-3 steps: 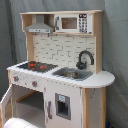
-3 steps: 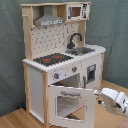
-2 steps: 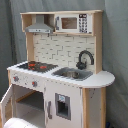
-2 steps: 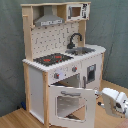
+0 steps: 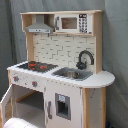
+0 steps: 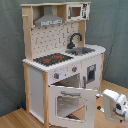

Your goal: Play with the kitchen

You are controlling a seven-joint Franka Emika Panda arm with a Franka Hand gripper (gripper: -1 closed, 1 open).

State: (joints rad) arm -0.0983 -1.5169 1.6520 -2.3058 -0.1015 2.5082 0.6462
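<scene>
The kitchen (image 5: 60,70) is a tall toy unit of white and light wood. It has a black-red hob (image 5: 35,65), a grey sink (image 5: 72,74), a black tap (image 5: 85,59), a hood (image 5: 40,26) and a small microwave (image 5: 70,22). Its windowed oven door (image 6: 72,102) stands swung open in the second exterior view, and the same door (image 5: 6,105) shows edge-on at the first exterior view's lower left. My white gripper (image 6: 104,101) hovers just right of the door's free edge, near the floor. Only a white part of the arm (image 5: 20,123) shows at the first exterior view's bottom edge.
A grey-green curtain (image 6: 112,30) hangs behind the kitchen. The unit stands on a wooden floor (image 6: 15,117). A narrow cupboard door with a dark window (image 5: 62,106) is closed to the right of the oven opening.
In the second exterior view my gripper has shifted slightly down beside the open oven door. The door and the rest of the kitchen look unchanged.
</scene>
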